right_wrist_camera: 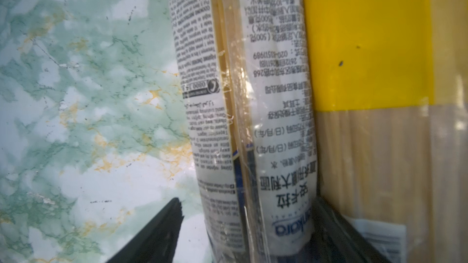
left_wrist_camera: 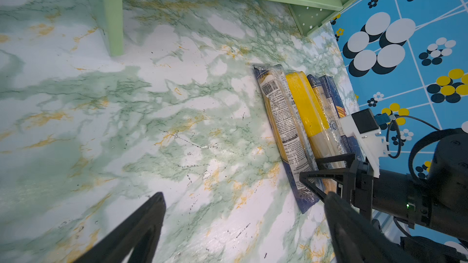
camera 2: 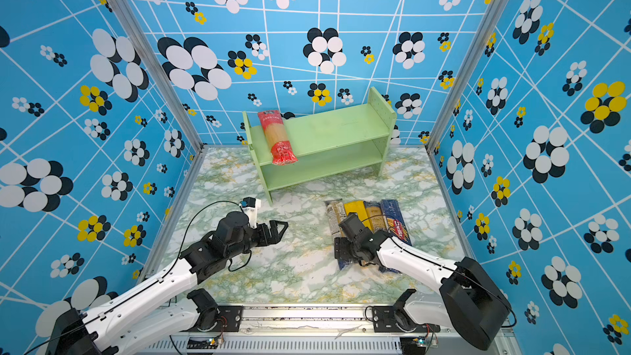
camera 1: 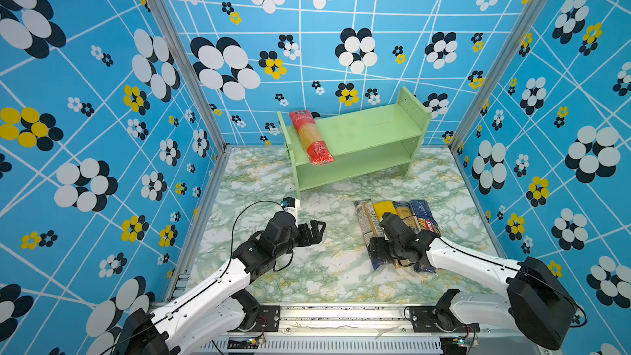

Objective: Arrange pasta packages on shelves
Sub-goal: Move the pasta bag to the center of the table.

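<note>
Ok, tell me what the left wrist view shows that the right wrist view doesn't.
Left wrist only: the green shelf, its leg and bottom board; the blue flowered wall; the dark blue pack; the body of the right arm. Right wrist only: close-up, legible print on the white-label pack. Both: marble table, white-label pack, yellow pack, and the right arm's open jaws at the packs.

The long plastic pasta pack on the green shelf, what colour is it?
Red pack, clear middle; best in a top view.
</note>
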